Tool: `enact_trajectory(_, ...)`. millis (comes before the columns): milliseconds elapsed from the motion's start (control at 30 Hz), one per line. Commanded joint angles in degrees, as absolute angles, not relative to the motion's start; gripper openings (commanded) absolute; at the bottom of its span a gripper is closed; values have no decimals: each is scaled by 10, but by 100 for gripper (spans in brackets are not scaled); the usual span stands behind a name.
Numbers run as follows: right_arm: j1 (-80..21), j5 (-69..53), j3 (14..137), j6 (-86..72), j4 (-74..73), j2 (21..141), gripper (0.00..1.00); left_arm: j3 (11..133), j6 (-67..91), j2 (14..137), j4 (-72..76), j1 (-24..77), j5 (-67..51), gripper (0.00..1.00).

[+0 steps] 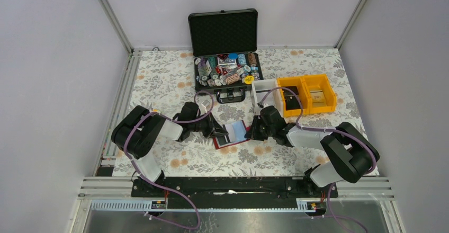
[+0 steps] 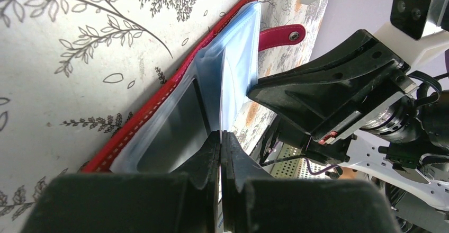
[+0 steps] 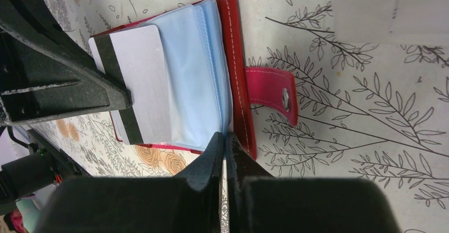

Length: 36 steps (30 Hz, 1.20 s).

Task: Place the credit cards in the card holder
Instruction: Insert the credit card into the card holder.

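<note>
Card holder [image 3: 239, 42] lay open on table [image 3: 344, 111], red cover down, pale blue sleeves up, btwn the two grippers & right at both sets of tips. L gripper [image 2: 221, 137] was clenched on a credit card [image 3: 145, 79], grey-white w/ a dark stripe along the end nearest that gripper. The card was held tilted over the sleeves, straight ahead of L's tips. R gripper [image 3: 225, 140] had its jaws pressed together, only a hairline slit btwn them, tips touching the holder's edge where sleeves meet red cover. Couldn't tell if a sleeve edge was nipped there. Snap tab [image 3: 272, 90] stuck out flat on the table just beside R's tips, unfastened. Black case [image 1: 225, 58] of chips stood open well beyond both grippers. Yellow bins [image 1: 307, 92] sat beyond R gripper, apart from it.
</note>
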State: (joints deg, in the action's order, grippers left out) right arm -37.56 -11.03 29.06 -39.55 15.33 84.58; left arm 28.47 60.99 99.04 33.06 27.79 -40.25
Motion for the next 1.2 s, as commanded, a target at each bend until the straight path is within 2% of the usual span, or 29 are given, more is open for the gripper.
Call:
enact_trajectory(0,-381,-69,301,-411,100,872,0,283,590,962,332,277,-399,0)
enact_trajectory(233,-380,-48,306,-419,79,884,0,266,584,942,315,276,-389,0)
enact_trajectory(1167,-381,-38,310,-418,65,888,0,214,643,944,397,274,-360,0)
